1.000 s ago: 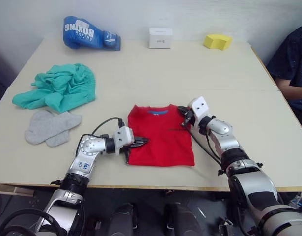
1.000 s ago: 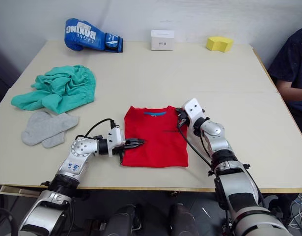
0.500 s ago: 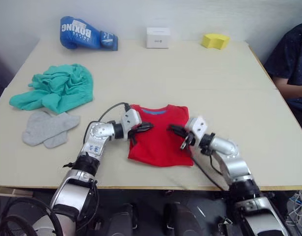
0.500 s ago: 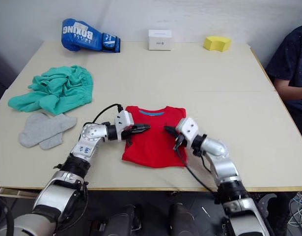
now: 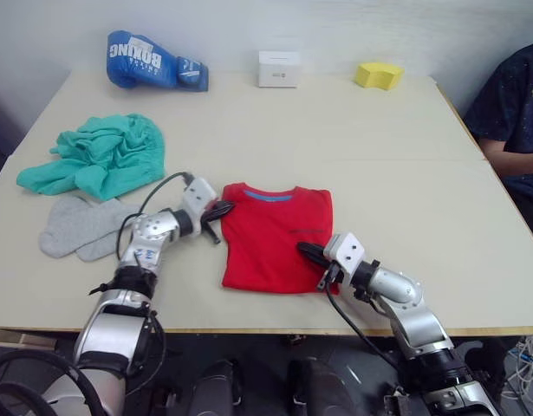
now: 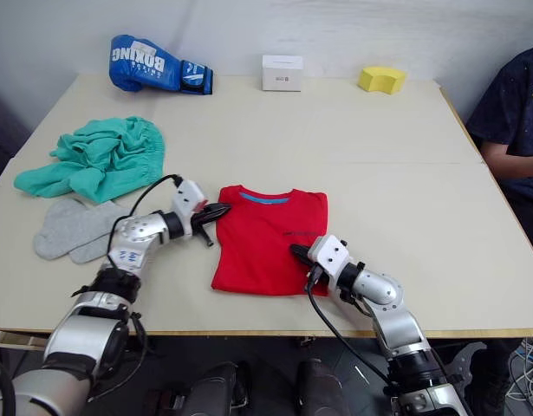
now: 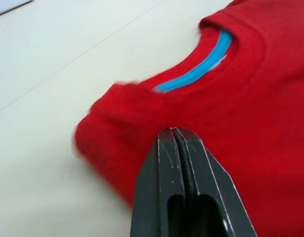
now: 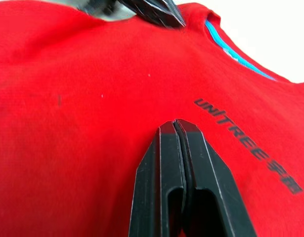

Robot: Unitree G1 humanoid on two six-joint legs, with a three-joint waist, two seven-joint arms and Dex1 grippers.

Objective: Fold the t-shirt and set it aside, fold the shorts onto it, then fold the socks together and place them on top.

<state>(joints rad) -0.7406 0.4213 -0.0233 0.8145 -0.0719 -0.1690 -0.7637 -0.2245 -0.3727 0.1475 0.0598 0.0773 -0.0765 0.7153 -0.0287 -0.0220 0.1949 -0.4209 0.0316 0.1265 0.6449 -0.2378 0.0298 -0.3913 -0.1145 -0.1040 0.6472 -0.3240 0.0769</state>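
T-shirt (image 5: 275, 240) soft, light, limp; sleeves folded in. Left gripper (image 7: 174, 132) jaws clenched at shoulder; right gripper (image 8: 175, 123) jaws clenched mid-cloth. Pinch hem corners through doubled layers.

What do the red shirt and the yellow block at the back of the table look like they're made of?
The bright red short-sleeved t-shirt looks like soft matte knit cloth, probably cotton jersey: it lies limp, with a stitched collar, a blue neckband and dark printed lettering. The small yellow curved block looks like foam or sponge, matte with soft edges, though it is too far away to be sure.
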